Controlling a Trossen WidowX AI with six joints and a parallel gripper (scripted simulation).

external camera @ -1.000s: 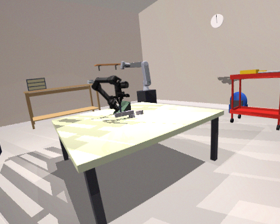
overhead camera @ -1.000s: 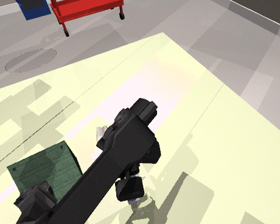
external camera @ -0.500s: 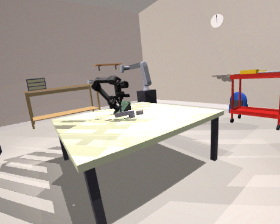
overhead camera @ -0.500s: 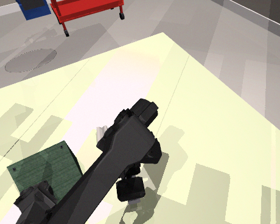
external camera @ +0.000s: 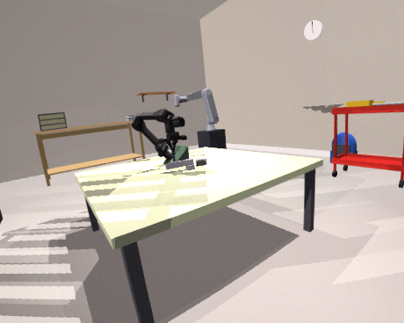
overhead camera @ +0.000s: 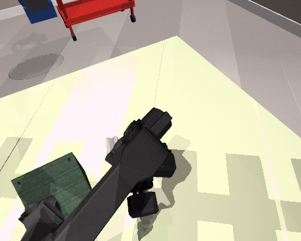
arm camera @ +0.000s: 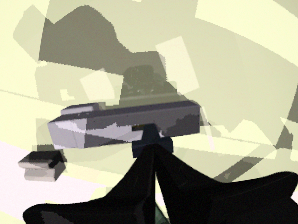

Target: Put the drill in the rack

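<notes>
A long grey block (arm camera: pixel 175 122) (external camera: pixel 180 165) lies on the table under the arm; only an end (overhead camera: pixel 146 217) shows in the top view. It has a slot, and the dark blue key (arm camera: pixel 151 136) stands up out of it. My gripper (arm camera: pixel 152 149) is shut and empty, its fingertips right over the key's top; whether they touch it I cannot tell. In the top view the arm hides the fingertips. A small grooved rack (overhead camera: pixel 112 144) (arm camera: pixel 42 167) (external camera: pixel 201 162) stands beyond the block's left end. I cannot clearly tell the drill from the grey block.
The arm's green base plate (overhead camera: pixel 52 173) sits at the left on the pale table (overhead camera: pixel 193 108) (external camera: pixel 259 175). A small grey piece (arm camera: pixel 82 108) (external camera: pixel 190 167) lies beyond the block's left end. A red cart (overhead camera: pixel 98 11) (external camera: pixel 373 162) stands on the floor beyond.
</notes>
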